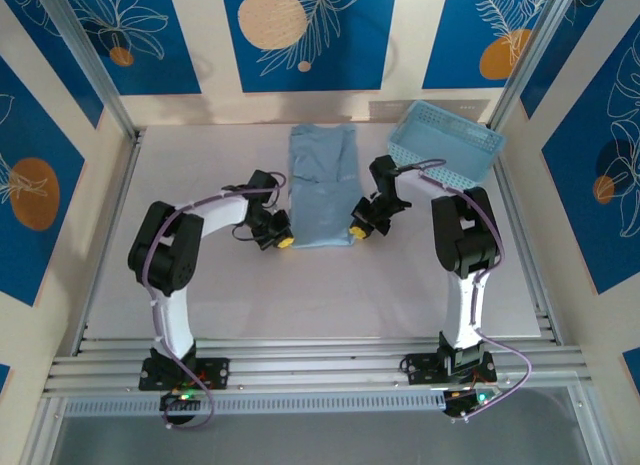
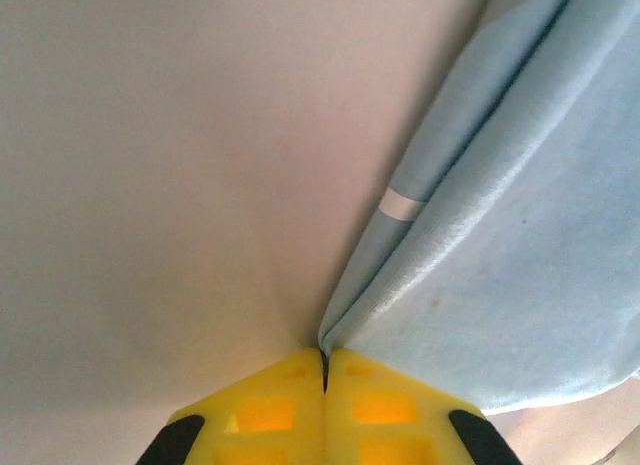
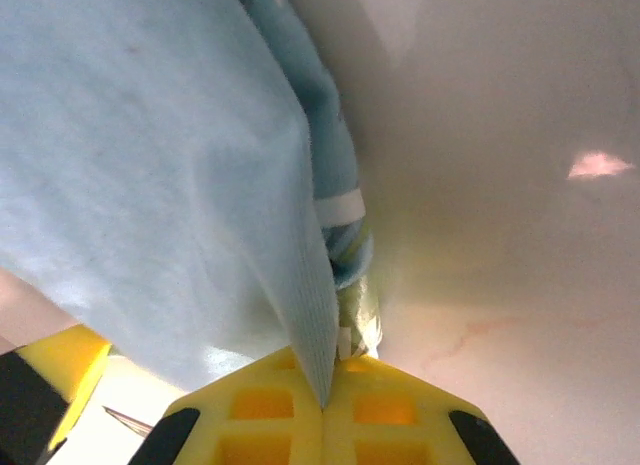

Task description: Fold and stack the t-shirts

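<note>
Both arms are on the shirt now. My left gripper (image 1: 284, 241) is fully closed on the near-left corner of the t-shirt (image 1: 322, 185). In the left wrist view the yellow fingers (image 2: 270, 410) meet with no gap, and the fabric corner (image 2: 500, 275) is pinched right at the tips. My right gripper (image 1: 357, 231) is also clamped, on the near-right corner. In the right wrist view the hem edge (image 3: 150, 175) runs down into the seam between the fingers (image 3: 390, 415).

The shirt lies flat mid-table, running from the near hem between my grippers to the far edge. It's narrowed to a long panel with the sides tucked in, so I'd call the lengthwise fold done.

What's left, as I read it:
- Carry the near hem toward the far end for the crosswise fold, maybe twice.
- Place it on a stack.

There's one shirt on the table. The basket (image 1: 445, 140) sits at the far right, near the shirt's far corner but apart from it. I can't tell what's inside.

I'd put this shirt at roughly halfway. Whether each pinch holds every layer at its corner, I can't tell.
</note>
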